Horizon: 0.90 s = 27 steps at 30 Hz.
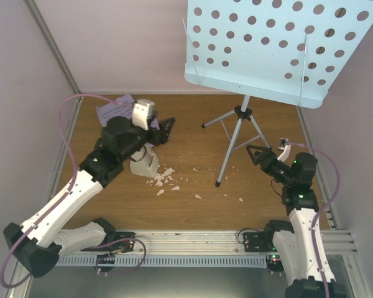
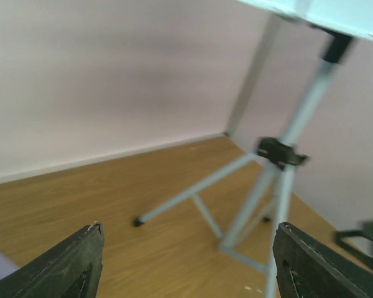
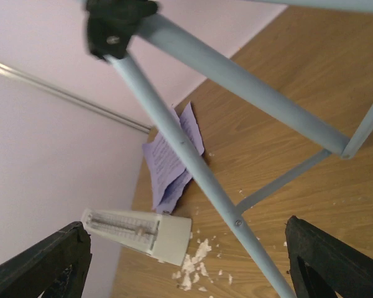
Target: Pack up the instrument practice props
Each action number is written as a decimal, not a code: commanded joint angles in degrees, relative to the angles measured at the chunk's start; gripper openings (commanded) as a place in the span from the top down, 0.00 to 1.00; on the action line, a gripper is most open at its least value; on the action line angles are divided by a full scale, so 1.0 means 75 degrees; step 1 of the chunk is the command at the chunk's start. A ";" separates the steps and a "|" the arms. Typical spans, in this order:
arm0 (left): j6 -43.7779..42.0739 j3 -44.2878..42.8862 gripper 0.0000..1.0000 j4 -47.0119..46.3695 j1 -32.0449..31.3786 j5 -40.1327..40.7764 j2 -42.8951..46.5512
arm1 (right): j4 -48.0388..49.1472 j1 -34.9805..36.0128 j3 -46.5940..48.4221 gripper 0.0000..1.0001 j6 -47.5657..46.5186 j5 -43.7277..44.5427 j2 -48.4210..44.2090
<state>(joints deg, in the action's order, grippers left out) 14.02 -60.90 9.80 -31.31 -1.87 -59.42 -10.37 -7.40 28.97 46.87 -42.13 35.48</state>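
Observation:
The light-blue music stand stands at the back right, with its perforated desk [image 1: 280,43] high up and its tripod legs [image 1: 236,133] on the wooden floor. The white pyramid metronome [image 1: 146,162] stands under my left arm. It also shows in the right wrist view [image 3: 143,233]. The lilac sheet-music pages [image 1: 115,108] lie in the back left corner and show in the right wrist view [image 3: 171,158]. My left gripper [image 1: 166,130] is open and empty, raised and facing the tripod [image 2: 280,180]. My right gripper [image 1: 256,155] is open and empty, just right of the stand's near leg [image 3: 193,167].
Small white crumbs [image 1: 165,180] lie scattered on the wood beside the metronome and toward the middle; they also show in the right wrist view [image 3: 196,257]. Pale walls close the back and both sides. A metal rail [image 1: 193,239] runs along the near edge.

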 commanded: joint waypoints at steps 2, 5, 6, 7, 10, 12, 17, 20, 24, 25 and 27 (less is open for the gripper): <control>-0.0167 -0.0309 0.26 -0.0853 -0.1578 0.0285 -0.1255 | 0.3161 -0.0010 -0.0351 0.16 0.2542 -0.0407 0.0849; 0.0169 -0.0268 0.28 -0.1379 -0.1700 -0.0638 -0.1842 | 0.3603 -0.0015 -0.0068 0.15 0.3145 -0.0285 0.1505; 0.0316 -0.0204 0.28 -0.1625 -0.1726 -0.0821 -0.1976 | 0.3846 -0.0015 -0.0035 0.14 0.3431 -0.0283 0.1700; 0.0488 -0.0137 0.29 -0.1884 -0.1741 -0.1055 -0.2100 | 0.4304 -0.0019 -0.0031 0.15 0.3777 -0.0323 0.1917; 0.0904 0.0010 0.31 -0.2528 -0.1783 -0.1584 -0.2468 | 0.5322 -0.0018 0.0014 0.17 0.4677 -0.0411 0.2516; 0.1022 -0.0030 0.33 -0.2627 -0.1801 -0.1709 -0.2747 | 0.5637 -0.0001 0.0133 0.17 0.5005 -0.0352 0.2860; 0.1068 -0.0160 0.33 -0.2704 -0.1858 -0.2051 -0.3265 | 0.6212 0.0041 0.0439 0.21 0.5442 -0.0339 0.3485; 0.0875 -0.0437 0.34 -0.2409 -0.1958 -0.2015 -0.3620 | 0.6544 0.0143 0.0607 0.30 0.5633 -0.0391 0.3908; 0.0849 -0.0504 0.34 -0.2397 -0.1967 -0.2069 -0.3831 | 0.6806 0.0326 0.0805 0.41 0.5727 -0.0456 0.4338; 0.0865 -0.0504 0.34 -0.2397 -0.1969 -0.2069 -0.3849 | 0.6830 0.0369 0.0822 0.43 0.5743 -0.0445 0.4409; 0.0900 -0.0485 0.34 -0.2407 -0.1968 -0.2064 -0.3898 | 0.6902 0.0430 0.0814 0.50 0.5783 -0.0377 0.4492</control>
<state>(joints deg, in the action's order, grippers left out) 20.99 -62.78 -5.34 -45.67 -16.58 -88.05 37.43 -5.39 33.63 88.58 -44.31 67.96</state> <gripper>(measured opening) 0.658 0.550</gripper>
